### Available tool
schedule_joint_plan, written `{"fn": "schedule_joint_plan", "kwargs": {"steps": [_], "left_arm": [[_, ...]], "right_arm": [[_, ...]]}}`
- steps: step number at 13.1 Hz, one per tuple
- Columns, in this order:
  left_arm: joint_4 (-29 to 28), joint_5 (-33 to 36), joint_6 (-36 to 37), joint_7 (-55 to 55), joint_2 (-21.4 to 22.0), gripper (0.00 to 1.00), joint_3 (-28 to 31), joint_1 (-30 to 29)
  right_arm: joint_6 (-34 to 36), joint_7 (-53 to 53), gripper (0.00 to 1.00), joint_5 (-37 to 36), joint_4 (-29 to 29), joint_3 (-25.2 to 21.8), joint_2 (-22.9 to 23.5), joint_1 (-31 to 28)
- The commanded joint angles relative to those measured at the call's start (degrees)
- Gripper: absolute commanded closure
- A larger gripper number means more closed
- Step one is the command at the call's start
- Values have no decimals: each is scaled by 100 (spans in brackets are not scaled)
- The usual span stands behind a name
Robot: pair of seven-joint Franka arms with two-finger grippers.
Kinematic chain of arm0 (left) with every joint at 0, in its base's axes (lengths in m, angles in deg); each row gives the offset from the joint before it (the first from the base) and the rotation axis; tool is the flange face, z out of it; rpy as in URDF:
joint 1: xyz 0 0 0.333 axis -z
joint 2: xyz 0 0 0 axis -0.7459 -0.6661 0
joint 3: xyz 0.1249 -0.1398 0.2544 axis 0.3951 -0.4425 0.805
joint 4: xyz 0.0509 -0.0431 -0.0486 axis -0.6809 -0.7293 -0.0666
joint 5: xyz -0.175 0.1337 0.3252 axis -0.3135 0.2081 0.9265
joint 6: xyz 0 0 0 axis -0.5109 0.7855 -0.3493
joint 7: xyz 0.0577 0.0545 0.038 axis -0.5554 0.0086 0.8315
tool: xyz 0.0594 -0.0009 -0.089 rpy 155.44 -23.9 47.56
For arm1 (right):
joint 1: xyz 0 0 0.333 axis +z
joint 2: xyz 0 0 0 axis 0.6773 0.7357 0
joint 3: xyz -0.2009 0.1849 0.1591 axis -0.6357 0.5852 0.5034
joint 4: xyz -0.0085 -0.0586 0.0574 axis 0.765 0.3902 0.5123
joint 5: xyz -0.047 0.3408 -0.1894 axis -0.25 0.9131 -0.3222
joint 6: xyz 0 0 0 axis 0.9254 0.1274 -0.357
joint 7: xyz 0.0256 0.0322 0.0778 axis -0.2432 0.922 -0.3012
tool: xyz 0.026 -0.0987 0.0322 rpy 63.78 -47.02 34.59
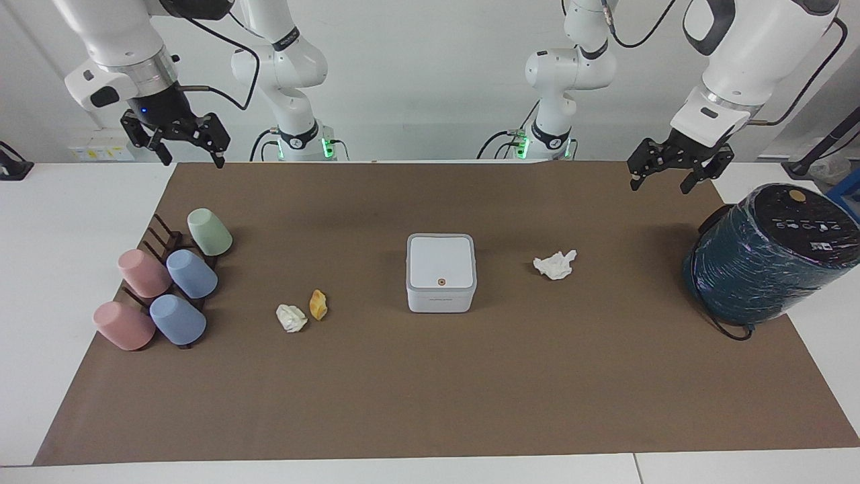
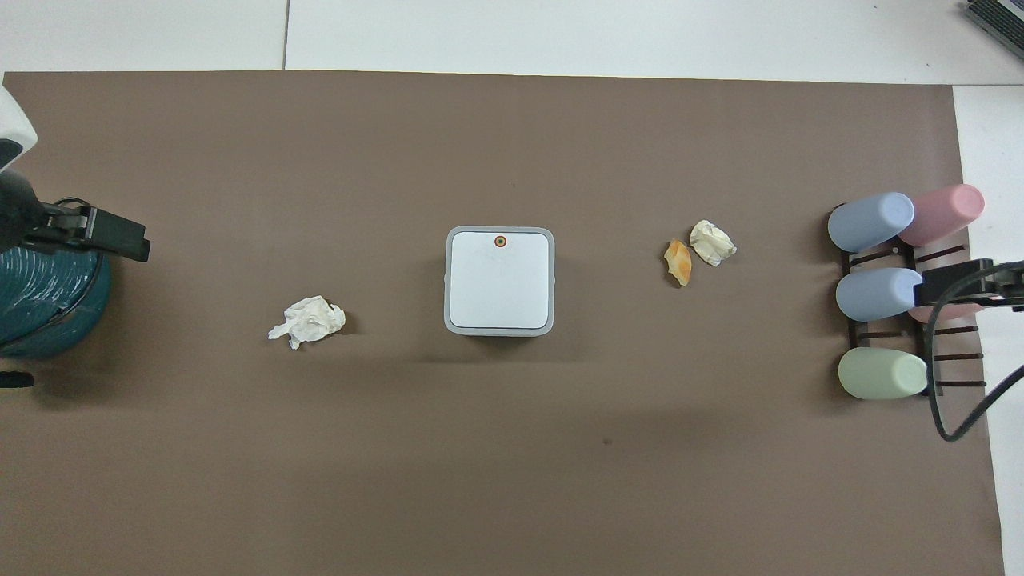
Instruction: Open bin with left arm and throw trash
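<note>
Bin [image 1: 441, 272]: lid shut, mid-bench, so we reach it easily. Left gripper [image 1: 674, 176] and right gripper [image 1: 179, 143] hang raised, jaws wide, empty.

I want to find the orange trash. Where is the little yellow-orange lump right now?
The yellow-orange lump lies on the brown mat, right beside a white tissue wad, between the bin and the cup rack, toward the right arm's end.

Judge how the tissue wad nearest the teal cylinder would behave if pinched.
The tissue wad looks loosely crumpled, so it would probably crush inward and weigh almost nothing. Its ragged folds suggest easy purchase, and its irregular shape makes rolling unlikely.
</note>
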Motion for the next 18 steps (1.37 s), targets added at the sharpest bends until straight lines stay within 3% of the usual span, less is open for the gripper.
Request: {"fn": "schedule_joint_plan", "kwargs": {"steps": [1,13,18], "left_arm": [[106,0,71,-74,-17,0,-59,-82],[-166,-9,106,-22,150,0,-59,-3],[-271,-9,-296,-92,159,0,-68,50]], "right_arm": [[-128,166,0,26,136,16,-119,-49],[-268,157,0,26,259,16,-110,-40],[-453,158,0,26,338,16,-110,-31]]}}
